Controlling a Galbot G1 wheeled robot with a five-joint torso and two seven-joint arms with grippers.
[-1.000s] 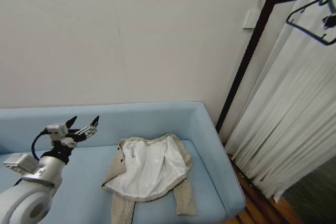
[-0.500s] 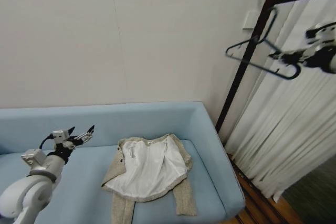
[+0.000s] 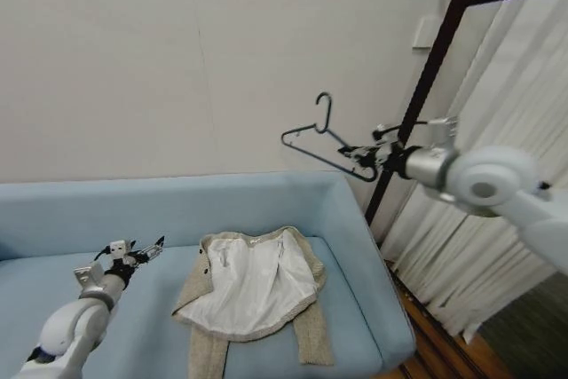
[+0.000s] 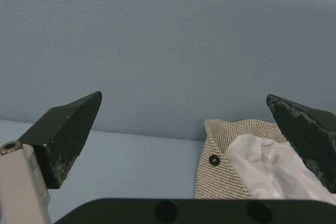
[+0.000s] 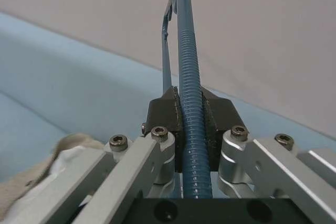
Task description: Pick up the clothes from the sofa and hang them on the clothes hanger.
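A beige knit jacket [image 3: 253,295] with white lining lies spread open on the light blue sofa [image 3: 266,197]. Its buttoned edge [image 4: 220,161] shows in the left wrist view. My left gripper [image 3: 142,250] hovers low over the seat, to the jacket's left, open and holding nothing. My right gripper [image 3: 366,156] is up in the air above the sofa's right end, shut on the bar of a dark clothes hanger [image 3: 324,144]. In the right wrist view the hanger's ribbed bar [image 5: 189,124] is clamped between the black pads [image 5: 163,114].
A dark wooden clothes rack [image 3: 426,77] stands right of the sofa, against the wall. White curtains [image 3: 497,246] hang behind it. Wooden floor [image 3: 426,343] shows below the sofa's right end.
My right arm has swung left and down from the rack, carrying the hanger out over the sofa. My left arm has lowered toward the seat.
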